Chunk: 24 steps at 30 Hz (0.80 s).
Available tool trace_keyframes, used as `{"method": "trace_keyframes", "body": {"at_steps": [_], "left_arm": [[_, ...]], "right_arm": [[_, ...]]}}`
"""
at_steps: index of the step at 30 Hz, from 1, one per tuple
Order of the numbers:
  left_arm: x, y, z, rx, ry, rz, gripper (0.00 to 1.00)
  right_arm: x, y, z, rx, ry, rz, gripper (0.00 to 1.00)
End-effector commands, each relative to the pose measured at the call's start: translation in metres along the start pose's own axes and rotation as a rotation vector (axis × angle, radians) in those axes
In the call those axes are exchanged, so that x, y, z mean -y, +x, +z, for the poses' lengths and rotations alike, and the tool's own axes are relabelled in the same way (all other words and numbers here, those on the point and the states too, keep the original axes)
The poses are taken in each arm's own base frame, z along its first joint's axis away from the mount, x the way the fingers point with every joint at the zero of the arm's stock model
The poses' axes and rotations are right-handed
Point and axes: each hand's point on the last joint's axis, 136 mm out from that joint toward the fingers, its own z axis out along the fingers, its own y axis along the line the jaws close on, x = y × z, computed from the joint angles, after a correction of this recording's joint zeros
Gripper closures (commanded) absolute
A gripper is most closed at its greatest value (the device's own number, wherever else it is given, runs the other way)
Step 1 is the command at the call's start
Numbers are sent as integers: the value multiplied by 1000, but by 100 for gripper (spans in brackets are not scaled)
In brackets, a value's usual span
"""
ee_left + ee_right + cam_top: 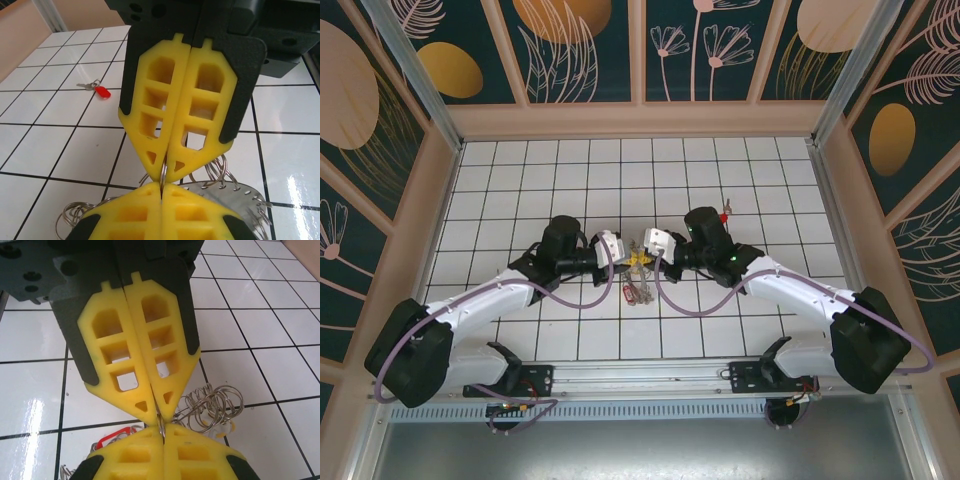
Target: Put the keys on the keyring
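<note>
Your tiled table (520, 170) carried it all. Just above the keyring (235, 196), your left gripper (160, 188) and right gripper (164, 171) stood tip to tip, each clamped together on one thin wire loop of that keyring. A red-tagged key (101, 91) lay well apart from the keyring, on its far side.

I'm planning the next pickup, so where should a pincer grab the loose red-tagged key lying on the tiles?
Probably take the red-tagged key by its plastic tag, straight down from above: it lies flat, and the tag looks thicker than the blade.
</note>
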Motion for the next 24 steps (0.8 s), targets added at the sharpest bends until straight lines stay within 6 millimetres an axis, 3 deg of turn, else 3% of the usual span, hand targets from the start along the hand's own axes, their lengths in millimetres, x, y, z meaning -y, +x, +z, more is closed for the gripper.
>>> {"method": "trace_keyframes", "body": {"at_steps": [1,4,8,12,19,24], "left_arm": [[-5,-18,4,40,-1,27,100],[-6,-28,-1,91,-23,30,100],[-6,-39,-6,142,-34,-4,100],[2,-49,-12,216,-10,-25,100],[10,-52,-14,241,20,-16,100],[15,-55,-16,251,53,11,100]], "right_arm": [[-2,-64,-11,216,-17,-70,100],[-5,-57,-12,186,-28,-97,100],[-6,-40,-23,151,-31,-119,85],[-8,-27,-37,142,-72,-99,82],[-15,-16,-42,113,-134,-92,73],[-14,-13,-39,106,-136,-94,72]]}}
